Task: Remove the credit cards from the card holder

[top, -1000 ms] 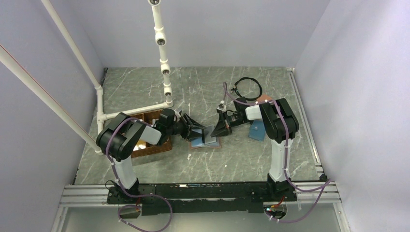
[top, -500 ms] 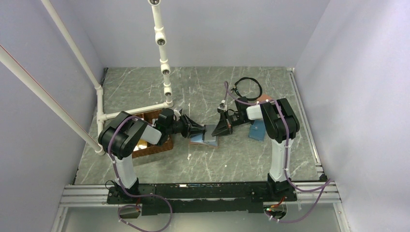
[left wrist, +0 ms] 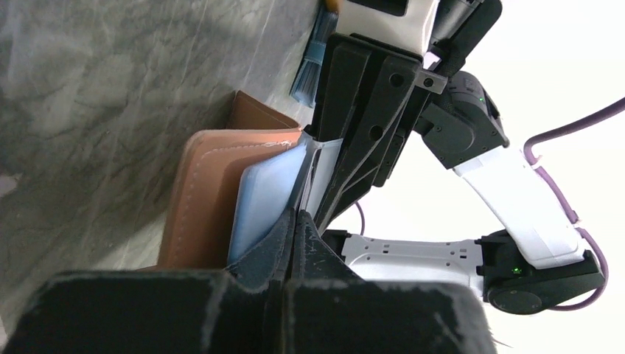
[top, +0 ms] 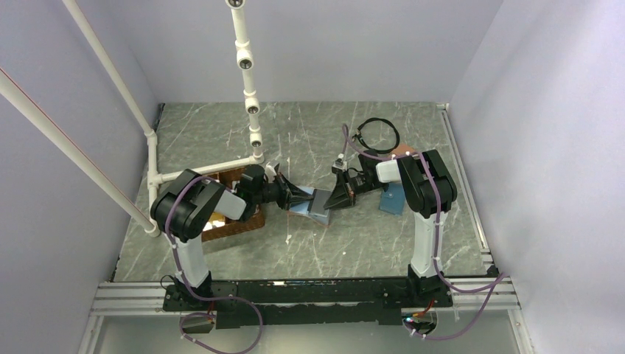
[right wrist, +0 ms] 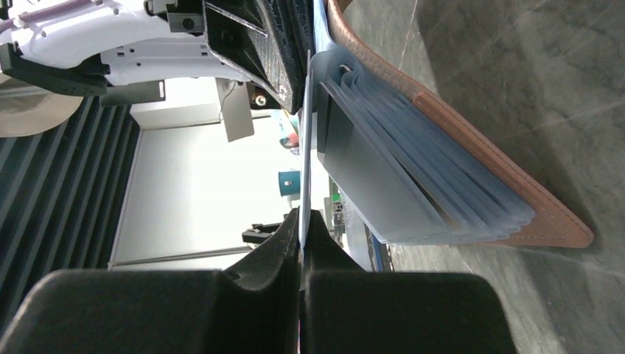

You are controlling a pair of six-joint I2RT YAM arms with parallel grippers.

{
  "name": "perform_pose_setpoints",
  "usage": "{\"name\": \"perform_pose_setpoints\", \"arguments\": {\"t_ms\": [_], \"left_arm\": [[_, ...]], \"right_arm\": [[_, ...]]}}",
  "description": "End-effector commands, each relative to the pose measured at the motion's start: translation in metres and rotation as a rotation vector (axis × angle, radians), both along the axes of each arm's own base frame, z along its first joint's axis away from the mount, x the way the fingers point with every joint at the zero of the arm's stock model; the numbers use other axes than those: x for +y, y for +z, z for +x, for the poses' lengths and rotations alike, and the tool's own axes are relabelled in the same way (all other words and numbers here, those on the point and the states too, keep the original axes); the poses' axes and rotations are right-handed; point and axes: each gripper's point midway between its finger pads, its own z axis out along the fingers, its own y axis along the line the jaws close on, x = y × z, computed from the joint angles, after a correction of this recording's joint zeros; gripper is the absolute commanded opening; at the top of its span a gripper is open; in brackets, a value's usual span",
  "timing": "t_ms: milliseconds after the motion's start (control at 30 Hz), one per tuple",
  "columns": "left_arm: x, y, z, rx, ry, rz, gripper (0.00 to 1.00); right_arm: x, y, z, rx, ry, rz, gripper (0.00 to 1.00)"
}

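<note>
We are extracting: left jaws clamp the salmon-pink leather wallet (left wrist: 203,199), right jaws clamp a thin grey card (top: 320,200); next, pull straight

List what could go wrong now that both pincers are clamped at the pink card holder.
1. The right pincer pinches only a thin edge, seemingly a credit card; it may slip out as it pulls.
2. The left pincer holds the card holder by a light-blue pocket, so the pull could drag the whole holder or strain that pocket.
3. The pincer tips sit very close; they could collide.
</note>
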Motion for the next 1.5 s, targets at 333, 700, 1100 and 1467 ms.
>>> {"name": "perform_pose_setpoints", "arguments": {"t_ms": [333, 700, 1100, 1467], "left_arm": [[0.006, 0.025, -0.017, -0.147, -0.106, 0.061, 0.00], [0.023, 0.017, -0.023, -0.136, -0.089, 0.094, 0.00], [0.034, 0.013, -0.026, -0.116, -0.101, 0.203, 0.00], [0.039, 0.029, -0.025, -0.149, -0.116, 0.262, 0.00]], "right_arm": [[-0.004, -0.022, 0.000, -0.155, 0.046, -0.060, 0.04], [-0.006, -0.027, -0.002, -0.160, 0.062, -0.056, 0.04], [-0.014, -0.040, -0.006, -0.220, 0.107, -0.134, 0.03], [-0.020, -0.040, -0.003, -0.308, 0.142, -0.197, 0.13]]}}
